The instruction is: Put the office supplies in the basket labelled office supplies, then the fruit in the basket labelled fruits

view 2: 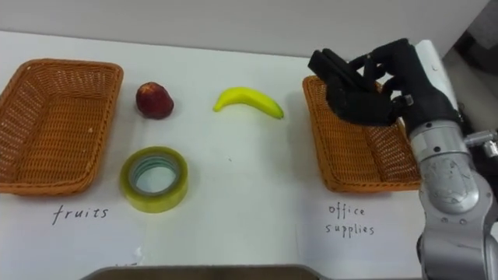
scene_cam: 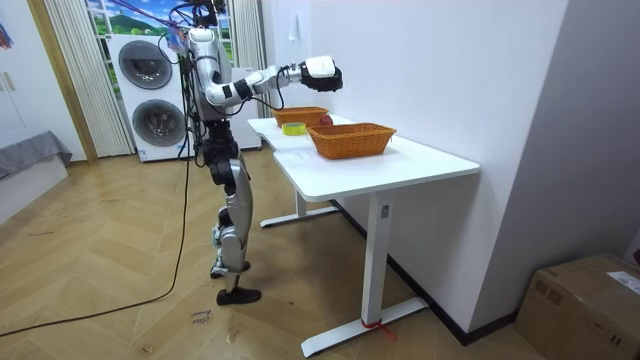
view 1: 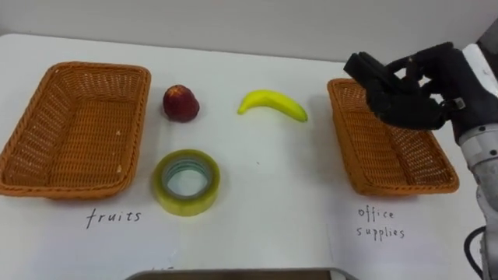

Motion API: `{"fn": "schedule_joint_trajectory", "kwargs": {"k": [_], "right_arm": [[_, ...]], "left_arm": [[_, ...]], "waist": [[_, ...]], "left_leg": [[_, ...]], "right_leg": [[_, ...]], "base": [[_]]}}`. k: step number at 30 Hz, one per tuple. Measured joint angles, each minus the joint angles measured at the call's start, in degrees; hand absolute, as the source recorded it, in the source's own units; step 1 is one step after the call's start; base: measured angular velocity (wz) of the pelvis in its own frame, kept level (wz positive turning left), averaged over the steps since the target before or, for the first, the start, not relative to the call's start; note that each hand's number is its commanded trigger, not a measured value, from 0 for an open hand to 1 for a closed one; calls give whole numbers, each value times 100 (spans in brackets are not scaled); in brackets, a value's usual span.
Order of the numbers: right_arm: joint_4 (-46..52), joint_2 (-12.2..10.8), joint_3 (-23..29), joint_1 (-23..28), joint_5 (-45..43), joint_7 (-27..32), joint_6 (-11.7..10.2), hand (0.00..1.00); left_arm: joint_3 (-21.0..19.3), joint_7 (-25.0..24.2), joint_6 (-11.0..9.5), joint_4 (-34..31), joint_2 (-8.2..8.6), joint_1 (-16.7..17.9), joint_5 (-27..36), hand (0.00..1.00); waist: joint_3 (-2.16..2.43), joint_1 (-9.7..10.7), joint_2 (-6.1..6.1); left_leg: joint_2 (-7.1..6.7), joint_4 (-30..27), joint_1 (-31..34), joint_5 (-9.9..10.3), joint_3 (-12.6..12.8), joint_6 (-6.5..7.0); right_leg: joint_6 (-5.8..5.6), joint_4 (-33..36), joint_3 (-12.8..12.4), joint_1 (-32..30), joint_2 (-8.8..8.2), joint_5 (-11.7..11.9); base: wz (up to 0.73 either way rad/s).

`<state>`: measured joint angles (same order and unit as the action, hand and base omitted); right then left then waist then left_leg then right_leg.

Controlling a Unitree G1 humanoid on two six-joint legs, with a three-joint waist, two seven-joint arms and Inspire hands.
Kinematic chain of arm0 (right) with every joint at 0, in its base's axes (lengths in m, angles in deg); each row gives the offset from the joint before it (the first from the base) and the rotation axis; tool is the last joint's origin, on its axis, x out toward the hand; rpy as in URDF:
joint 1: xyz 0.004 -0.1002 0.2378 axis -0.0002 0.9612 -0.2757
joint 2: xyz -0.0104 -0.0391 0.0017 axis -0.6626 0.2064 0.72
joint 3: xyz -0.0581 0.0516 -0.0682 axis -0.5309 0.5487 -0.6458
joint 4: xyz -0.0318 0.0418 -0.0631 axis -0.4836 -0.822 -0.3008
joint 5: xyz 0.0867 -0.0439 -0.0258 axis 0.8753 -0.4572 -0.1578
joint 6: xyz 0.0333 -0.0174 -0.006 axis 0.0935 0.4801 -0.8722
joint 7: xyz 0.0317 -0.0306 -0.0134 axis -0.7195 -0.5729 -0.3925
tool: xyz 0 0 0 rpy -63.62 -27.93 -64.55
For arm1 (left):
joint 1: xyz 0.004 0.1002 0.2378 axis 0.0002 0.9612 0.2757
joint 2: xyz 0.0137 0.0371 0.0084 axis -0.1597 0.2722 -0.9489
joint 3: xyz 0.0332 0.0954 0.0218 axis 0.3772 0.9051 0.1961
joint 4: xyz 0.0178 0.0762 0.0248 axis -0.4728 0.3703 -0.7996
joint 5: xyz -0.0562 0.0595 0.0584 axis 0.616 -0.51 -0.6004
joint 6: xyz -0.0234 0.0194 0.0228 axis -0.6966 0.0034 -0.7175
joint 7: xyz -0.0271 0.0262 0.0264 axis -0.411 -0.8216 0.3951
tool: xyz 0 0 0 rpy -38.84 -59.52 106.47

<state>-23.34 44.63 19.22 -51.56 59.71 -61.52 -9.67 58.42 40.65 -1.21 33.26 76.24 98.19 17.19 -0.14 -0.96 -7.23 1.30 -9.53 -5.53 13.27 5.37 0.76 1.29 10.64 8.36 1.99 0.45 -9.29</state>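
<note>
My right hand [view 1: 424,89] hovers over the far left part of the office supplies basket [view 1: 405,167], its fingers curled round a black blocky object [view 1: 366,68] that sticks out to the left. In the room view the same hand [scene_cam: 322,72] is held high above the table. A red apple [view 1: 180,103] lies just right of the fruits basket [view 1: 74,128]. A yellow banana [view 1: 272,104] lies at the middle back. A roll of yellowish tape [view 1: 186,182] lies flat in front of the apple.
The white table [view 1: 272,202] bears handwritten labels under each basket. Both wicker baskets show bare bottoms. A wall runs along the table's far edge. A dark rim [view 1: 233,274] shows at the bottom edge. I stand at the table's long side, washing machines [scene_cam: 150,95] behind me.
</note>
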Motion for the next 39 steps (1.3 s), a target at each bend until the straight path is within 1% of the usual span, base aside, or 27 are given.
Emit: {"fn": "schedule_joint_trajectory", "kwargs": {"k": [2, 4, 8, 14, 19, 23, 28, 30, 32, 34, 36, 39], "right_arm": [[-5, 64, 12, 1, 9, 50, 0, 100], [-7, 64, 62, 7, -2, 91, -1, 100], [-77, 63, 173, 91, -5, 207, 0, 100], [-272, 62, 167, 308, 2, 200, 8, 100], [-551, 62, 163, 446, -48, 192, 20, 100], [-767, 62, 163, 463, -75, 193, 22, 100], [-1022, 59, 153, 454, -100, 205, 18, 100], [-1075, 58, 146, 454, -107, 221, 18, 100], [-1122, 53, 141, 449, -128, 227, 12, 100], [-1230, 53, 139, 436, -151, 229, 11, 100], [-1404, 53, 122, 438, -168, 244, 12, 100], [-1508, 53, 25, 438, -279, 306, 11, 100]], "left_arm": [[-24, 19, 0, 1, -1, 28, -47, 0], [-24, 37, 1, 1, 5, 39, -84, 0], [-22, 99, 6, -11, 21, 48, -154, 0], [-21, 120, 25, -11, 20, 56, -155, 0], [-13, 123, 73, 1, 13, 121, -152, 0], [-13, 123, 80, 187, 3, 123, -156, 0], [-11, 109, 100, 391, -15, 125, -160, 0], [-11, 104, 117, 397, -22, 128, -161, 0], [-10, 101, 142, 403, -33, 126, -163, 0], [-8, 98, 175, 415, -35, 124, -166, 0], [27, 97, 195, 416, -35, 121, -167, 0], [92, 98, 202, 405, -39, 119, -167, 0]], "waist": [[-2, 42, 1], [-4, 79, 2], [-1, 81, -2], [23, 64, -24], [31, 70, -19], [32, 60, -9], [20, 48, -3], [-8, 32, 1], [-21, 21, 0], [-26, 3, -8], [-37, -58, -21], [-45, -76, -8]], "left_leg": [[2, 0, -1, 0, 0, 0], [2, 0, -1, 0, 0, 0], [4, -2, -2, 0, 1, 0], [3, -11, -11, 0, 6, 0], [4, -18, -11, 0, 0, 0], [2, -11, -4, 0, -2, 0], [2, -6, -4, 0, -1, 0], [1, -4, -2, 0, 0, 0], [2, -3, -1, 0, 0, 0], [3, -2, -1, 0, 8, 0], [4, -2, -1, 0, 32, 0], [3, -3, -1, 0, 38, 0]], "right_leg": [[0, -2, -9, -2, 3, 0], [0, -2, -21, -5, 3, 0], [0, -2, -25, -8, -8, 0], [1, 7, -32, -4, -9, 0], [7, 16, 29, 12, -22, 9], [9, 20, 41, 24, -9, 11], [8, 17, 42, 22, -4, 11], [8, 15, 40, 15, -6, 11], [8, 11, 40, 13, -7, 11], [8, 11, 36, 13, -10, 11], [8, 11, 27, 12, -12, 11], [8, 13, 27, 14, -15, 11]], "base": [[0], [0], [0], [0], [0], [0], [0], [0], [0], [0], [0], [0]]}}
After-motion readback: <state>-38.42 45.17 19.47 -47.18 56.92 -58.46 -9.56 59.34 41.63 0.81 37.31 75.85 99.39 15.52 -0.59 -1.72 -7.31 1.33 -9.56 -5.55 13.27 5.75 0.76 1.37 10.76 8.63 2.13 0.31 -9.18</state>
